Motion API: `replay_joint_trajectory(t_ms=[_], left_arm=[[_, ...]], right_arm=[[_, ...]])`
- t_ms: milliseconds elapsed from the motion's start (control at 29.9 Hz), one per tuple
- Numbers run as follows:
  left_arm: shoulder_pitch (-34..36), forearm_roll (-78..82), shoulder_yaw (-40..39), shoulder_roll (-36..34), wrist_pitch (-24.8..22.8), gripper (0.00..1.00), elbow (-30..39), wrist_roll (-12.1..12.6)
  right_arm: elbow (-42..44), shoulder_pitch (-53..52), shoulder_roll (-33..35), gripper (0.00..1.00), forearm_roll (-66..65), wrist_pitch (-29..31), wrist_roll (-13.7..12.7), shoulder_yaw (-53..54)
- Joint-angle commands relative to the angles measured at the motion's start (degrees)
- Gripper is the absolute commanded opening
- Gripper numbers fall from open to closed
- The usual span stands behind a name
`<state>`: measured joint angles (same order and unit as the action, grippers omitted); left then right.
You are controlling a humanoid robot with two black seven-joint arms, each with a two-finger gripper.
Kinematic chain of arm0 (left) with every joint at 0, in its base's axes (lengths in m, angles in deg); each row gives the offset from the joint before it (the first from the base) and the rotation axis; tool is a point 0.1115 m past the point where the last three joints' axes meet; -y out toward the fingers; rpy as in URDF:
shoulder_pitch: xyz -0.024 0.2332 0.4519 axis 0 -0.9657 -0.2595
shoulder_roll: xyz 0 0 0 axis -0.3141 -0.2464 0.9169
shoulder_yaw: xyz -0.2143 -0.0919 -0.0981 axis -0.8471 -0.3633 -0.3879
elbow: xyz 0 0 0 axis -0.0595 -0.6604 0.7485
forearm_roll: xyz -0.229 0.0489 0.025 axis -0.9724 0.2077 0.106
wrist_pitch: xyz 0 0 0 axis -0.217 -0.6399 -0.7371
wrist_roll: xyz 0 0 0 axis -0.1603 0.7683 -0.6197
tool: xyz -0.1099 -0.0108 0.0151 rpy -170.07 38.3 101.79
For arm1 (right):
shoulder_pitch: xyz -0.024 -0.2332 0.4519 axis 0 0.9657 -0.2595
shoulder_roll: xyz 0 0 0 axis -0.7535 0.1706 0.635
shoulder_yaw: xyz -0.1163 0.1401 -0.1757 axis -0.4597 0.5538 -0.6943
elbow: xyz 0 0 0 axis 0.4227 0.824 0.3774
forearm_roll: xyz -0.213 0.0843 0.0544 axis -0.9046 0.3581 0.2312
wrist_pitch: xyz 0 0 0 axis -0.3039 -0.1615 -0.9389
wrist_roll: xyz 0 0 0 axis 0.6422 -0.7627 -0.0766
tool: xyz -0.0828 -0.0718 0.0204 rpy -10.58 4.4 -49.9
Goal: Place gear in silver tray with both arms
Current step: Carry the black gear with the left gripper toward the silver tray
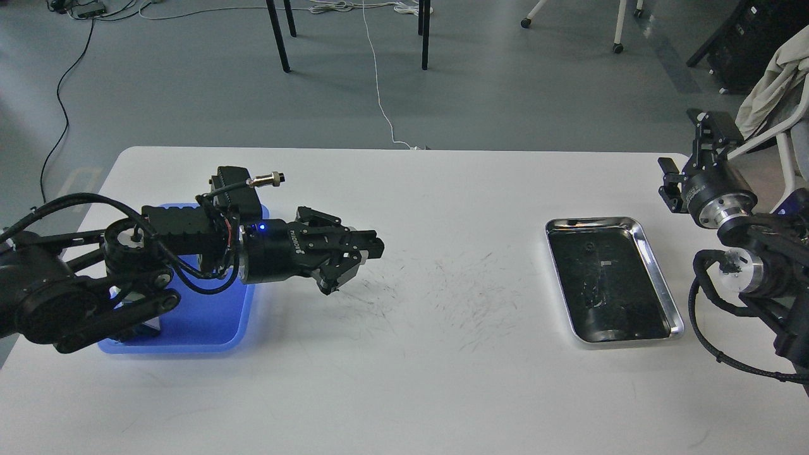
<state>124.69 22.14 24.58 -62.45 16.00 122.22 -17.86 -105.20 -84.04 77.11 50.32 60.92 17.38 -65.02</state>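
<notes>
A blue plastic tray [208, 328] sits on a scuffed white surface [404, 379]; beyond, a white cable [378, 88] crosses grey floor [189, 82] past what look like dark chair legs [278, 35].

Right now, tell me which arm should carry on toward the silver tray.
Left. The left gripper is already out over the table between the blue tray and the silver tray. The right gripper sits raised beyond the silver tray's far right corner.
</notes>
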Motion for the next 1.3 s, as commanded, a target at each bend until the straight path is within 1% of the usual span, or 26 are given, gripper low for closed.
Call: replay_joint_trajectory(t_ms=[0,67,201,334,434,535,702,802,969,1270], left_arm=[[-0.3,0.2,0.4,4.4,-1.1,0.07,-1.1,0.0],[-0.6,0.4,0.5,6.7,-1.5,0.08,-2.3,0.0],[-1.0,1.0,0.7,12.5,-1.7,0.08,-8.4,0.0],[-1.3,0.8,1.8,19.0,-1.7,0.08,-13.4,0.0],[-1.8,0.5,1.9,24.2,-1.7,0.08,-18.4,0.0],[-2.0,0.6,2.2,29.4,-1.7,0.08,-20.9,0.0],[-2.1,0.4,2.2,35.6,-1.7,0.08,-26.9,0.0],[-2.1,0.4,2.2,35.6,-1.7,0.08,-29.6,0.0],[-1.9,0.1,2.2,35.6,-1.6,0.08,-36.9,0.0],[-2.2,-1.3,2.2,35.6,-1.6,0.09,-37.9,0.0]], right_arm=[[0.0,-0.1,0.0,0.97,0.0,0.0,0.0,0.0],[0.0,-0.1,0.0,0.97,0.0,-0.1,-0.1,0.0],[0.0,-0.3,0.0,0.97,0.0,-0.1,-0.1,-0.1],[-0.1,-0.3,0.0,0.97,0.0,-0.5,-0.1,-0.2],[0.0,-0.4,0.0,0.97,0.0,-0.6,-0.2,-0.2],[-0.1,-0.7,0.1,0.97,0.0,-0.8,-0.3,-0.2],[0.0,-0.8,0.3,0.97,0.1,-1.0,-1.4,0.6],[0.0,-0.8,0.2,0.97,0.3,-1.1,-1.4,1.0],[-0.1,-0.8,0.0,0.97,0.3,-1.2,-1.4,2.0],[0.0,-0.8,0.0,0.98,0.2,-1.3,-1.4,1.8]])
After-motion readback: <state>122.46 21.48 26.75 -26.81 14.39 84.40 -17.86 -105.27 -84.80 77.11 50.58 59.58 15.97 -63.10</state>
